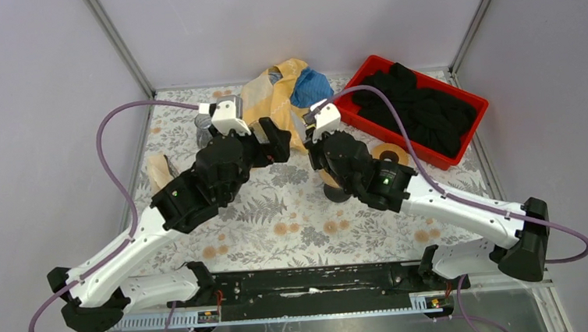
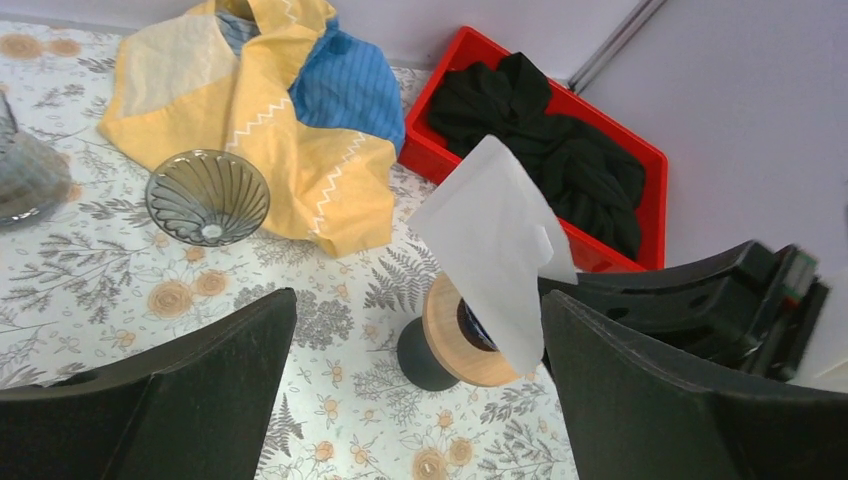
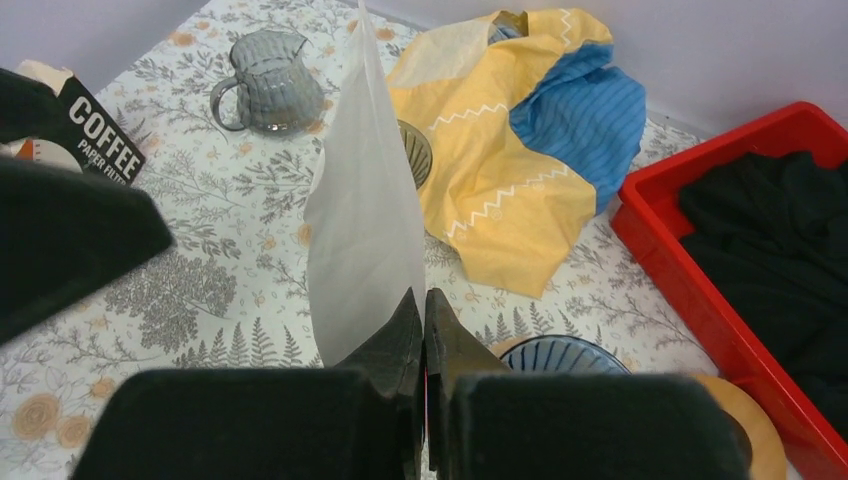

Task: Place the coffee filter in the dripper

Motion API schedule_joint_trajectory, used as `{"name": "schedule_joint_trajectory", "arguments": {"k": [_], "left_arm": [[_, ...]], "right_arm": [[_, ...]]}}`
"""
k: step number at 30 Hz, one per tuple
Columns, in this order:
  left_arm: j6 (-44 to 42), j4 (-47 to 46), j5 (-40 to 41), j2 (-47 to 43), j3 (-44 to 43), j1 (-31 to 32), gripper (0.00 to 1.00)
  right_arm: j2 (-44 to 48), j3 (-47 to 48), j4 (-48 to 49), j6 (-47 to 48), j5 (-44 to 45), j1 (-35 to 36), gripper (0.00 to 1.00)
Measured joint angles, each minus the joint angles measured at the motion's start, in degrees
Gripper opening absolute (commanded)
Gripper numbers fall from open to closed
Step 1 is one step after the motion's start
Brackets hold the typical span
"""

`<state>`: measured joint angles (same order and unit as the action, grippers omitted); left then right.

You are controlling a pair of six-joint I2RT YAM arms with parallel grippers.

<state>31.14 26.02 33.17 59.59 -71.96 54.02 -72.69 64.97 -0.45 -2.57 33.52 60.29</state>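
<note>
R gripper (image 3: 423, 310) reached fwd, pinching white paper coffee filter (image 3: 365, 220) upright | L gripper (image 2: 417, 300) fingers apart, facing it | wood-collared glass dripper (image 2: 208, 197) sits below

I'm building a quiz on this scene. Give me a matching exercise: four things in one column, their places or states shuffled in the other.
1 coffee filter
2 dripper
3 black cloth
4 left gripper

a in the red bin
b open
c pinched by the right gripper
d on a black base below the right gripper

Pairs: 1-c, 2-d, 3-a, 4-b
</note>
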Motion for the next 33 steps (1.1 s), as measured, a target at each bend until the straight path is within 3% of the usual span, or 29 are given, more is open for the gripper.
{"name": "schedule_joint_trajectory", "arguments": {"k": [17,33], "left_arm": [[1.60,-3.21,-9.94,4.44,2.36,-0.17,1.00],[4.61,-6.49,-16.76,8.63,4.35,-3.21,1.00]], "right_arm": [[-2.14,17.44,-36.98,-7.02,3.17,-1.18,0.00],[-6.99,18.38,-46.60,-9.22,-4.72,-10.32,0.00]]}}
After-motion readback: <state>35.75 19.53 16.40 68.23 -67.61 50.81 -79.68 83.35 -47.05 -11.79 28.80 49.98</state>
